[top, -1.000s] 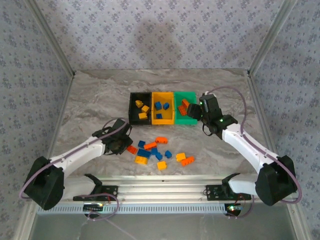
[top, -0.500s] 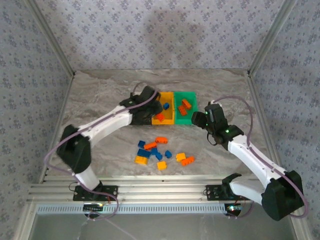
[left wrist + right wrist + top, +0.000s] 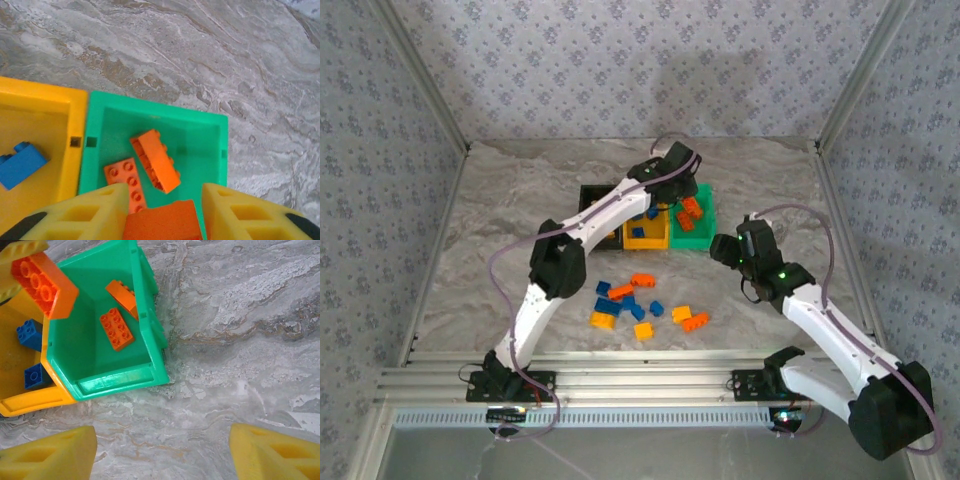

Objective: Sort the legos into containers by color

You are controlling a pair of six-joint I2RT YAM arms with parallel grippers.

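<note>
Pinching a red-orange brick (image 3: 162, 222) by its flat sides, the left gripper (image 3: 160, 210) hangs over the green bin (image 3: 160, 114), where two matching bricks (image 3: 155, 160) lie. Hard, glossy, studded plastic, it looks light, rigid and slippery, so smooth side walls suit a grip best. Right of the bin, the right gripper (image 3: 161, 450) gapes wide above the marbled table (image 3: 250, 315), holding nothing

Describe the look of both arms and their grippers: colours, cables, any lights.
Both the left arm and the right arm have white links, black joints and bases, and a thin mauve cable looping alongside. The right arm shows a small green light near its wrist. The left gripper and right gripper have yellow fingers with moulded cut-outs.
</note>
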